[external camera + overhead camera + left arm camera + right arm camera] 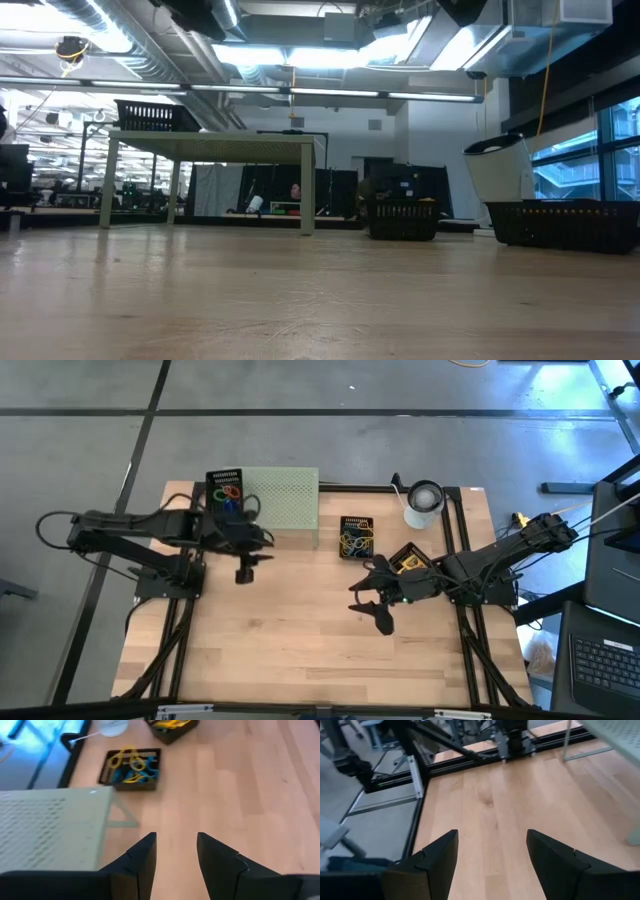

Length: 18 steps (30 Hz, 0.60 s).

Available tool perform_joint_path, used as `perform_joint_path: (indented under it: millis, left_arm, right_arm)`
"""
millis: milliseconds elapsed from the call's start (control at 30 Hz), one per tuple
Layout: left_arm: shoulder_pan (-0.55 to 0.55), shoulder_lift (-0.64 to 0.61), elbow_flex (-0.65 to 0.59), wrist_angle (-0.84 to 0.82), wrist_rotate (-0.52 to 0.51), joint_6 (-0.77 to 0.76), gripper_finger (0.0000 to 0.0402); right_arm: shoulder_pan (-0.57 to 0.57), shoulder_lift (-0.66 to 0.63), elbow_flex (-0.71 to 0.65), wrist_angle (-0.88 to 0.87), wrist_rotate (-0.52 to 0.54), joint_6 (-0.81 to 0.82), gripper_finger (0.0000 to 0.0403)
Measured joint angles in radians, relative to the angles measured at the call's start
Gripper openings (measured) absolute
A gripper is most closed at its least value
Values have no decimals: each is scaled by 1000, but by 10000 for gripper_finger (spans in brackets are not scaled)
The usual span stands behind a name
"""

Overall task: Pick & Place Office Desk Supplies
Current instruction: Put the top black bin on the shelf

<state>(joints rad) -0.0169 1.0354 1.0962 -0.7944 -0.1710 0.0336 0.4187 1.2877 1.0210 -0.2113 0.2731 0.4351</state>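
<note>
Overhead, both dark two-fingered claws, left claw (245,572) and right claw (368,612), parted, empty above smooth pale wood table (300,640).

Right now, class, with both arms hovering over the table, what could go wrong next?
1. The left gripper hangs open close beside the pale-green mesh stand; a swing toward the stand could knock it.
2. The right gripper, open, sits near the black basket of loose coloured items; a careless reach might tip it and scatter them.
</note>
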Motion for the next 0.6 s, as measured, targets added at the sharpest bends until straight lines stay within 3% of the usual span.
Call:
perform_joint_path:
  millis: [367, 500, 600]
  left_arm:
    - [-144, 70, -155, 204, -14, -104, 134]
    - [-168, 90, -170, 260, -70, -126, 134]
    - [-180, 102, -174, 289, -89, -126, 134]
  right_arm:
    - [-4, 0, 0, 72, 86, -10, 237]
    - [-18, 0, 0, 95, 57, -15, 237]
    - [-29, 0, 0, 9, 9, -1, 237]
